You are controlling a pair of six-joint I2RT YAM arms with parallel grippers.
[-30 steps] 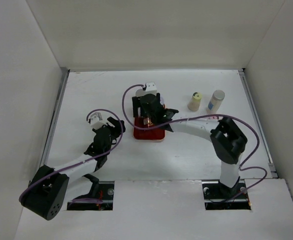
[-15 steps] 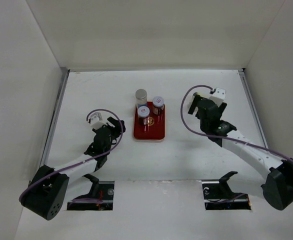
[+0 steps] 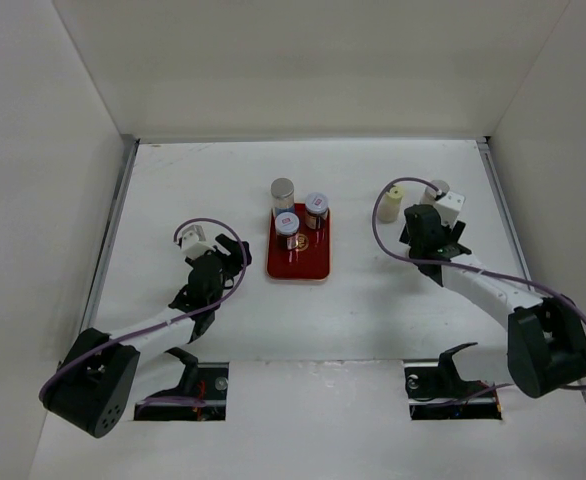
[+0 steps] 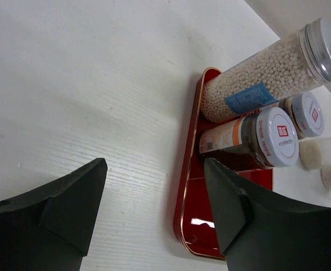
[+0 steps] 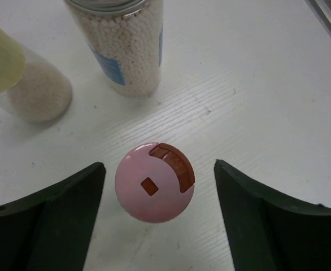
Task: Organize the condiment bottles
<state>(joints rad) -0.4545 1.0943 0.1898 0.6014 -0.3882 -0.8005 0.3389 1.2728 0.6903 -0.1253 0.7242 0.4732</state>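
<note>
Bright, even light; soft shadows, sharp views, glare spot on tray.

A flat red rectangular tray lies central on the bench. Its 12 o'clock half carries a tall grey-capped bead bottle at 11, an orange-labelled jar before it, and a white-lidded jar at 1. Toward 3 o'clock stand a yellow-capped bottle, a blue-labelled bead bottle right of it, and a pink-capped bottle at their 6.

The left arm and right arm are slim white tubes linked by bulky black joint housings, the biggest ones rounded. A thin purple cable loops off each wrist beside a small white block. The left gripper and right gripper have broad, matte-black, wedge-shaped fingers.
</note>
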